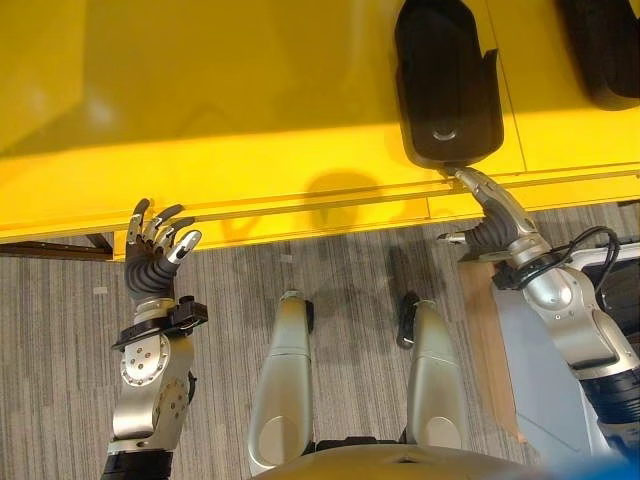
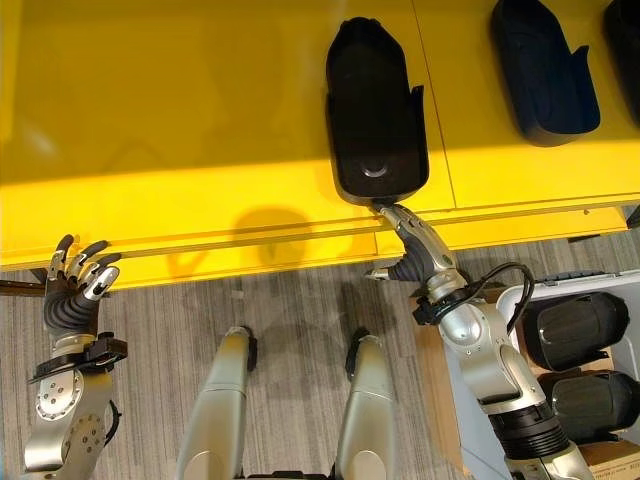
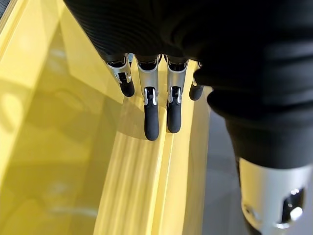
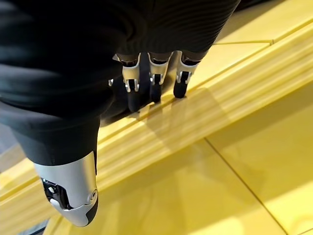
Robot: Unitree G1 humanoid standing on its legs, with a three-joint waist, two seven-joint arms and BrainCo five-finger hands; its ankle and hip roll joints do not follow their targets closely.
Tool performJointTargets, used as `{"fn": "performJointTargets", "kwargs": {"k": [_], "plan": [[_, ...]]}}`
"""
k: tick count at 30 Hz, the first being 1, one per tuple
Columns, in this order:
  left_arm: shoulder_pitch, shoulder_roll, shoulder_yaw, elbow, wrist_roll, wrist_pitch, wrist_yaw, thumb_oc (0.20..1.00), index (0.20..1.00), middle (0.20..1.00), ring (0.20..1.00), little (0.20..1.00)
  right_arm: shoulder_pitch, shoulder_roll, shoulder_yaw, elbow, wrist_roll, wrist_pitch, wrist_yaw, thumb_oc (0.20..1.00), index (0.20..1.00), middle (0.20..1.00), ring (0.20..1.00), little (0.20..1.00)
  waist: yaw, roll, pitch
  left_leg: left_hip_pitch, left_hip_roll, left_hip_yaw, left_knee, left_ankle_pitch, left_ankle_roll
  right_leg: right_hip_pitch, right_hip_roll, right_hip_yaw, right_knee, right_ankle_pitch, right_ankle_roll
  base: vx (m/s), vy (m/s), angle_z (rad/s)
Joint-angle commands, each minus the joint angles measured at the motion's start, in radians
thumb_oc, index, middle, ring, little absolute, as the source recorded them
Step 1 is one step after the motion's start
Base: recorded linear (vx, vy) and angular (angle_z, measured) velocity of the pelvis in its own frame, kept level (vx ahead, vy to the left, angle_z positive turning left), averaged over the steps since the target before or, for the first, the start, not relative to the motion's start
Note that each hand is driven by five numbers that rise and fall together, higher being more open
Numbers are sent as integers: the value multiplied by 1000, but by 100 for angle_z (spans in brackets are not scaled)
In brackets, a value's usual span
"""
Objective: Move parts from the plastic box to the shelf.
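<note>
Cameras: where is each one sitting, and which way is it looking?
Left eye view: on the head, looking down at the yellow shelf, a black part and both hands.
Right eye view: beside it, same scene, plus the plastic box.
Left wrist view: along the open left hand at the shelf edge.
Right wrist view: along the right hand, fingers straight.
The eye views share the part.

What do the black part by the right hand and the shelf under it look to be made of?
Part: likely moulded black plastic, semi-matte, with smooth rounded walls and a soft highlight inside its hollow. Shelf: apparently painted metal, glossy yellow, showing faint reflections, panel seams and a ribbed front edge. The right hand has straight fingers at the part's near end.
</note>
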Motion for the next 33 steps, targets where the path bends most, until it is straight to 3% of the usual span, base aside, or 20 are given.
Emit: {"fn": "performJointTargets", "kwargs": {"k": [1, 13, 33], "plan": [[-30, 24, -49, 4, 10, -15, -15, 1000, 1000, 1000, 1000, 1000, -25, -5, -24, 37, 5, 31, -41, 1000, 1000, 1000, 1000, 1000, -4, 18, 2, -21, -13, -22, -15, -22, 53, 98, 17, -22, 100, -178, -100, 0, 0, 0], [-29, 24, -50, 3, -5, -15, -29, 1000, 1000, 1000, 1000, 1000, -57, -37, -77, 88, -25, 52, -71, 1000, 1000, 1000, 1000, 1000, 3, 23, -1, -26, -18, -23, -11, -22, 54, 90, 19, -21, 108, -180, -103, 0, 0, 0], [-26, 29, -50, 4, -17, -15, -42, 1000, 1000, 1000, 1000, 1000, -198, -60, -56, 129, -63, 67, -85, 1000, 1000, 1000, 1000, 1000, 20, 36, -6, -37, -25, -23, -1, -27, 62, 80, 20, -16, 115, -183, -103, 0, 0, 0]]}}
